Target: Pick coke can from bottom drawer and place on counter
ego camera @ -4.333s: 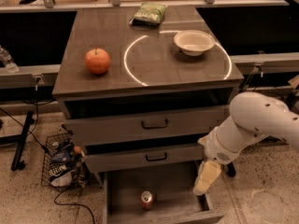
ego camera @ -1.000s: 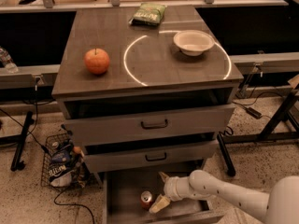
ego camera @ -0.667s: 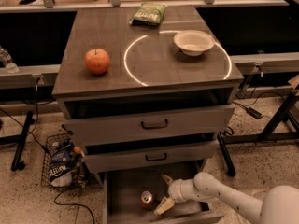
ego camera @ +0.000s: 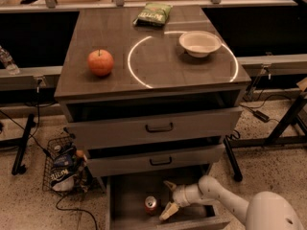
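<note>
Near: white two-finger tool, fingers spread and holding nothing, inside the open grey wooden bottom drawer | small red coke can upright on the drawer floor, just left of the tool | Far: grey-brown wood-grain bench carries round red apple, white bowl, green snack bag

The arm is smooth, glossy white, built of rounded tube sections. It swells into a large white dome at the lower right corner, which has a small dark spot on it. A short white cylindrical wrist carries the gripper, in the bottom drawer. Its two tapered fingers are pale cream and spread apart.
</note>
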Motion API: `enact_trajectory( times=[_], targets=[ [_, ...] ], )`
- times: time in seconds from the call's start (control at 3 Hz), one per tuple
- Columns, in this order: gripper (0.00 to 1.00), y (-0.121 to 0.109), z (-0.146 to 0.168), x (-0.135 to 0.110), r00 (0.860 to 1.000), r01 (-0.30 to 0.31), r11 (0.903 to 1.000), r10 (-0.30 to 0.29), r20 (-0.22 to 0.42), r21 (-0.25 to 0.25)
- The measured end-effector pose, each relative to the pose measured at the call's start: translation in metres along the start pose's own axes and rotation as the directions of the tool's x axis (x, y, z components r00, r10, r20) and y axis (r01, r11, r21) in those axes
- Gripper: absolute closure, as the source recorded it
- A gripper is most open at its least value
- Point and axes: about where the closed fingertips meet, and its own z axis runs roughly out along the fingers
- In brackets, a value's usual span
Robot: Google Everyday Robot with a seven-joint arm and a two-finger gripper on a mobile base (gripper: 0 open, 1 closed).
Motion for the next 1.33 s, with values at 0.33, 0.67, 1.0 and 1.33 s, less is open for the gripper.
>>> enact_trajectory(
  times=[0.33,0.67,1.0,1.33],
  targets=[
    [0.00,0.006,0.026,0.005,0.999,0.002,0.9977,0.001,0.048,-0.068],
    [0.00,0.013,0.040,0.004,0.997,0.007,0.9945,0.001,0.078,-0.104],
    [0.19,0.024,0.053,-0.004,0.992,0.021,0.9900,-0.004,0.124,-0.139],
    [0.51,0.035,0.067,-0.016,0.985,0.021,0.9847,0.009,0.173,-0.173]
  ],
)
